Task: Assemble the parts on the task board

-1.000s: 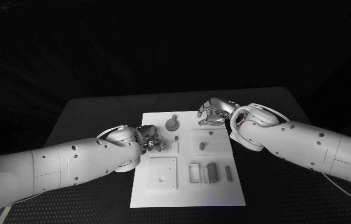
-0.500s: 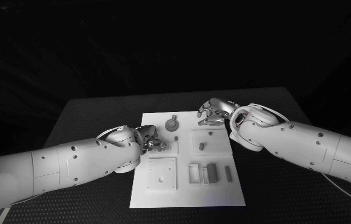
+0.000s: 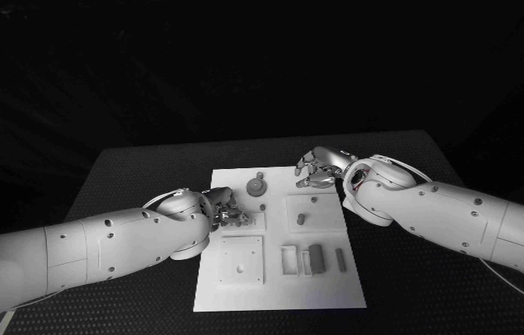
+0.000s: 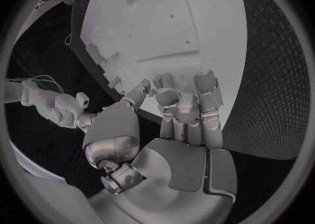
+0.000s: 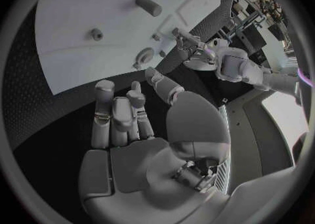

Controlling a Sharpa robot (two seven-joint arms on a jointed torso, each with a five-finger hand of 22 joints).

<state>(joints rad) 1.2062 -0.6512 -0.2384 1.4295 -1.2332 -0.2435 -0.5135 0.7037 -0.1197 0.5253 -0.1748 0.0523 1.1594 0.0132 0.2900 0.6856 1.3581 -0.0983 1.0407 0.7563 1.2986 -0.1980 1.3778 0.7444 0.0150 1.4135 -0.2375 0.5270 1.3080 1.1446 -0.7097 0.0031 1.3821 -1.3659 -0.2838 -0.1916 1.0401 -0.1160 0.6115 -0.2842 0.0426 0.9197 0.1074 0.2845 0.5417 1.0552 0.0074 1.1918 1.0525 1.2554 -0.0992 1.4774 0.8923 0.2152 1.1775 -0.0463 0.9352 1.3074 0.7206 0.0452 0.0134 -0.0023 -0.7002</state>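
Flat white task board (image 3: 328, 289), round disc part (image 3: 257, 187), possibly grey.

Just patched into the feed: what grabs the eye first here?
The white task board glows at the middle of the black table, small grey parts scattered over it. Both robot hands crowd its far half: the left robot hand at its left edge, the right robot hand over its far right corner.
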